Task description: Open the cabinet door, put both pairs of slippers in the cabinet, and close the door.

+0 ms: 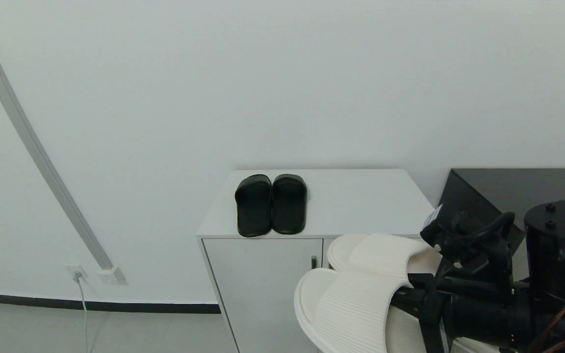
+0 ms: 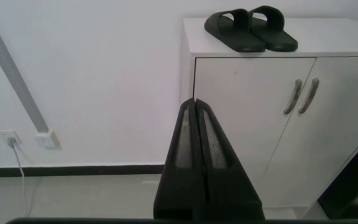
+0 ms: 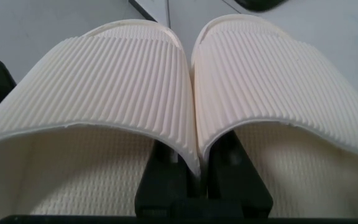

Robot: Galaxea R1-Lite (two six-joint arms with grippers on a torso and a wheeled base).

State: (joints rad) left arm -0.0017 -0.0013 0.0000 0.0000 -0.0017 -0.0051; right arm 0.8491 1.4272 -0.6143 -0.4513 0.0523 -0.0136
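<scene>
A white cabinet (image 1: 361,201) stands against the wall with both doors shut (image 2: 247,112). A pair of black slippers (image 1: 271,204) lies side by side on its top, near the left front edge (image 2: 252,28). My right gripper (image 1: 410,294) holds a pair of white ribbed slippers (image 1: 361,289) in the air in front of the cabinet's right door. Its fingers (image 3: 166,180) pinch the slippers' (image 3: 185,93) inner straps together. My left gripper (image 2: 195,107) hangs lower, left of the cabinet, shut with nothing in it.
Two metal handles (image 2: 301,95) sit where the doors meet. A dark surface (image 1: 508,186) adjoins the cabinet on the right. Left of it are a slanted wall duct (image 1: 32,142), a socket (image 1: 75,271) with a cable, and open floor.
</scene>
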